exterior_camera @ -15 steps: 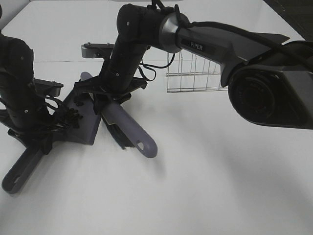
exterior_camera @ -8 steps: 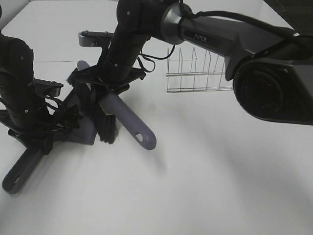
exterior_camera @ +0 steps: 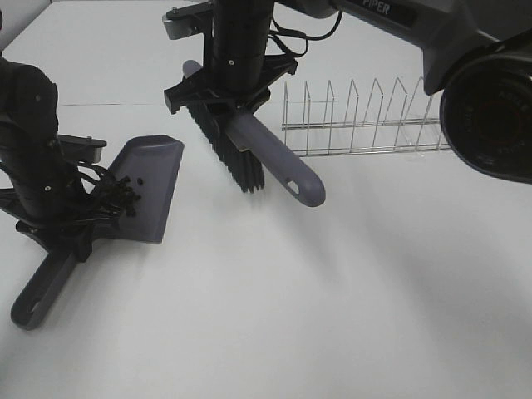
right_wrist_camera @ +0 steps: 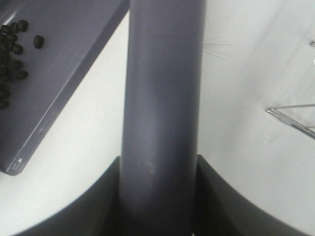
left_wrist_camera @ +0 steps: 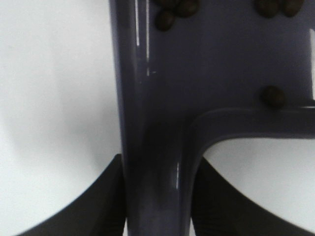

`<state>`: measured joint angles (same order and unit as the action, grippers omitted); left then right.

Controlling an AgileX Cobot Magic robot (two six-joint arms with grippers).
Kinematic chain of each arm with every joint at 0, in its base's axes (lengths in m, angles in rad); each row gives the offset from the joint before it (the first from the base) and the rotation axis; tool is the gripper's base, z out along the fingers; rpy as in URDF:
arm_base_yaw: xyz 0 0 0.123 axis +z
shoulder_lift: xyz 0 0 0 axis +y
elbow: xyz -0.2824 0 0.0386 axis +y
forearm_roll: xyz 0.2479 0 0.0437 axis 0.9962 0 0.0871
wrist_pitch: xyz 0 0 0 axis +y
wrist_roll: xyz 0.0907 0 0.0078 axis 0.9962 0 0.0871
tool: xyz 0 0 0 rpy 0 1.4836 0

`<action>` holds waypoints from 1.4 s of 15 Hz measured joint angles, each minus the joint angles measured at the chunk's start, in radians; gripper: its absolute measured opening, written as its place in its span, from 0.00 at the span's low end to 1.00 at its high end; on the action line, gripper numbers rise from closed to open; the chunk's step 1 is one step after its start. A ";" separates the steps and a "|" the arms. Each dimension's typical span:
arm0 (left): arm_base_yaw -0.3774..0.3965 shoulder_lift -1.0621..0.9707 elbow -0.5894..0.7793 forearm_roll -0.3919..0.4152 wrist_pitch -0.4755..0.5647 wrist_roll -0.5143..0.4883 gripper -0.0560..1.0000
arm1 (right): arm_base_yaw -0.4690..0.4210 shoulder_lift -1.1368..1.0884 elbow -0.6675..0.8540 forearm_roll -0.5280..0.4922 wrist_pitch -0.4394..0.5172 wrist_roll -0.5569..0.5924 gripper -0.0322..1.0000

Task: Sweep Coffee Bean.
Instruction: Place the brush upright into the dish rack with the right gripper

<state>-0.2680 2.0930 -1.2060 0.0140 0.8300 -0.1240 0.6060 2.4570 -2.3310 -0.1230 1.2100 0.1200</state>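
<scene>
The left claw point(left_wrist_camera: 152, 196) is clamped on the one dustpan's point(exterior_camera: 150, 187) handle, and the right claw point(right_wrist_camera: 160, 196) is clamped on the one brush point(exterior_camera: 274, 162). The coffee beans point(exterior_camera: 125, 193), too bunched to count, lie in the pan at the brush's 8 o'clock. One wire rack point(exterior_camera: 366, 125) stands on the counter point(exterior_camera: 332, 291) at the brush's 3 o'clock.

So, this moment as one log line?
left pincer: shut on dustpan | right pincer: shut on brush | coffee beans: in dustpan | brush: apart from dustpan
</scene>
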 joint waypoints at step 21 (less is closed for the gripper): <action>0.067 -0.066 0.009 -0.063 0.000 -0.052 0.37 | -0.397 -0.675 0.799 0.001 0.015 0.032 0.37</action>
<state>-0.2010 2.0270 -1.1970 -0.0490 0.8300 -0.1760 0.2090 1.7820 -1.5320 -0.1220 1.2250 0.1520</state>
